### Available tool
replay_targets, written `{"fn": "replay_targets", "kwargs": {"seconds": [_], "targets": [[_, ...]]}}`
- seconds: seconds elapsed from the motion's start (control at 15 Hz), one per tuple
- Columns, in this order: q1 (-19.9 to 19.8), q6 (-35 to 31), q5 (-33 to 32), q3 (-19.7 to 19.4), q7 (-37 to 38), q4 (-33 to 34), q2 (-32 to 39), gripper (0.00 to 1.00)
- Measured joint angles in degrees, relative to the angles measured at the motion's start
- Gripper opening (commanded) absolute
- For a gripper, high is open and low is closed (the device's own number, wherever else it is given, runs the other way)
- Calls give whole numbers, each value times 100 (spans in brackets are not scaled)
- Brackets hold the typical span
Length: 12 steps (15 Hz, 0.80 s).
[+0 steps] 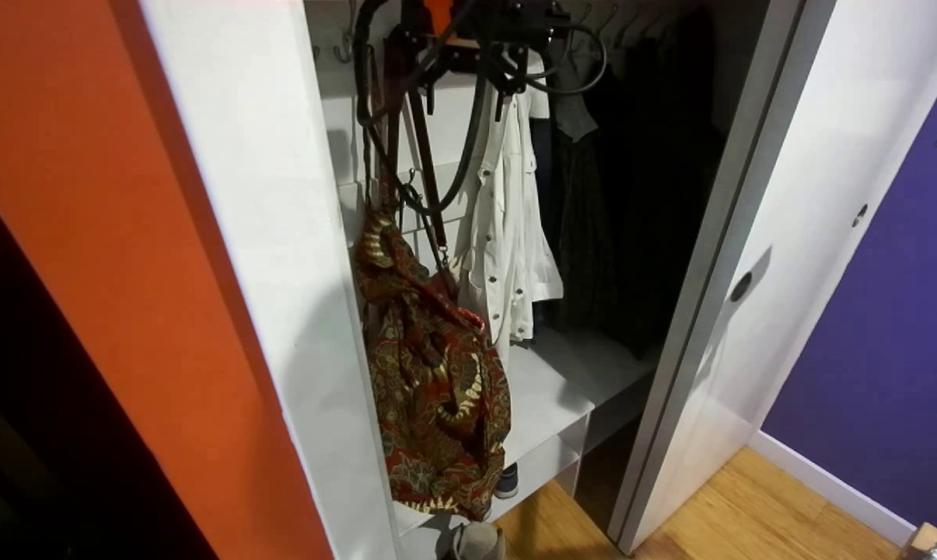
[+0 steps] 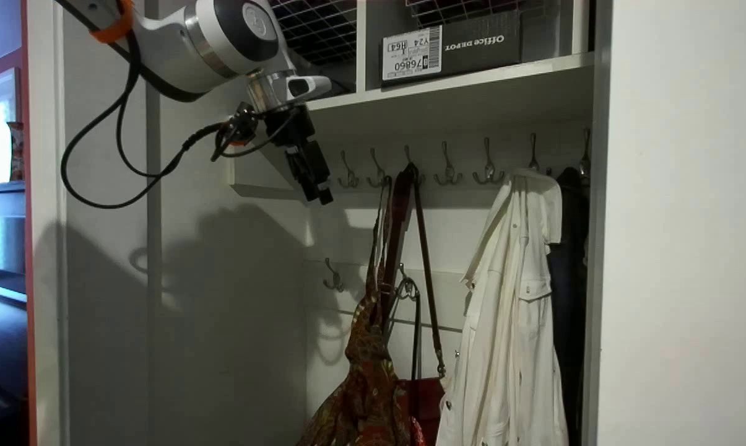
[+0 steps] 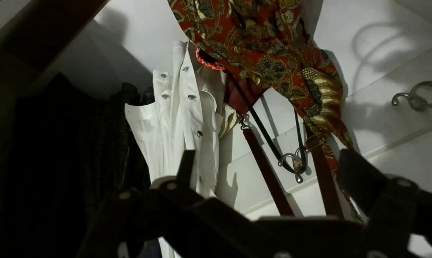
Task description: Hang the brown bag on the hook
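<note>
The brown bag hangs low in the closet, soft and patterned in red-brown and gold. It also shows in an exterior view and in the wrist view. Its thin straps run up to an upper wall hook, and their top loop appears to be on that hook. My gripper is in the air in front of the wall, to the left of that hook and apart from the straps. In the wrist view the gripper has its fingers wide apart with nothing between them. The gripper hides the strap tops there.
A dark red bag hangs by a broad strap right beside the brown bag's straps. A white garment hangs to the right. A lower hook holds a black strap. A shelf with a box is above.
</note>
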<state>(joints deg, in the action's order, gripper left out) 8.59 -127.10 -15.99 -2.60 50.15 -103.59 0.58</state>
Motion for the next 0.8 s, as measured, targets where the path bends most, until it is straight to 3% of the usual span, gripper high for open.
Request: {"fn": "replay_targets", "kwargs": {"seconds": [0.8], "targets": [[-158,140,-179,581,-908,-56,-701,100]]}}
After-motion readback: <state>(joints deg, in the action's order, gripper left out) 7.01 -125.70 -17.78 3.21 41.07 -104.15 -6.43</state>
